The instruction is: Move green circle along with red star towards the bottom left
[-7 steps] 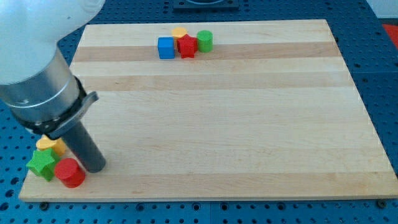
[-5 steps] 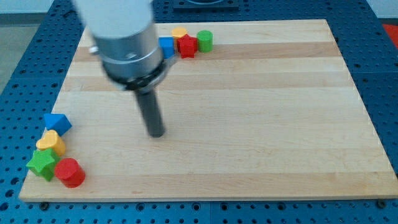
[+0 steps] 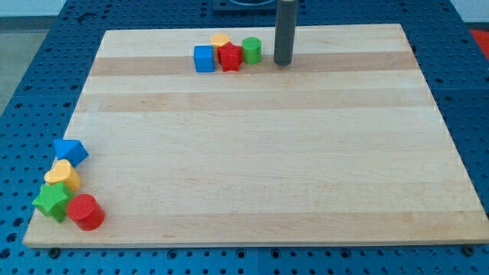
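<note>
The green circle (image 3: 252, 50) and the red star (image 3: 229, 56) sit side by side, touching, near the view's top edge of the wooden board (image 3: 260, 153). My tip (image 3: 283, 63) stands just to the right of the green circle, a small gap apart from it. The rod rises straight up out of the view's top.
A blue cube (image 3: 204, 59) touches the red star's left side and a yellow block (image 3: 221, 40) sits behind the star. At the view's bottom left lie a blue block (image 3: 70, 150), a yellow block (image 3: 63, 176), a green star (image 3: 51, 202) and a red cylinder (image 3: 85, 212).
My tip has travelled from the bottom left cluster across the board to the top, ending just right of the green circle. No block has moved.
</note>
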You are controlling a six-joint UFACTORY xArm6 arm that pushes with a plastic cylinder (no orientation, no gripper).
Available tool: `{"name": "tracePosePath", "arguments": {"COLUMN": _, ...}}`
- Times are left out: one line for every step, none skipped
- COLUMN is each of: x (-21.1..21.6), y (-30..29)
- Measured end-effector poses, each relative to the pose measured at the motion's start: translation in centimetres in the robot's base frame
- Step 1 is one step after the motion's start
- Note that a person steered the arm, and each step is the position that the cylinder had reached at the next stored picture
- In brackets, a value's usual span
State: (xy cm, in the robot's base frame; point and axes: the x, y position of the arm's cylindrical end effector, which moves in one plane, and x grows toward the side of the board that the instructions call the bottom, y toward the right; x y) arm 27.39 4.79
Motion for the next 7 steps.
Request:
{"name": "tracePosePath", "arguments": {"x": -3.0, "y": -4.1}}
{"name": "tracePosePath", "arguments": {"x": -2.8, "y": -9.4}}
{"name": "tracePosePath", "arguments": {"x": -0.4, "y": -11.9}}
{"name": "tracePosePath", "arguments": {"x": 3.0, "y": -12.0}}
{"name": "tracePosePath", "arguments": {"x": 7.3, "y": -12.9}}
{"name": "tracePosePath", "arguments": {"x": 11.6, "y": -14.3}}
{"name": "tracePosePath", "arguments": {"x": 15.7, "y": -15.6}}
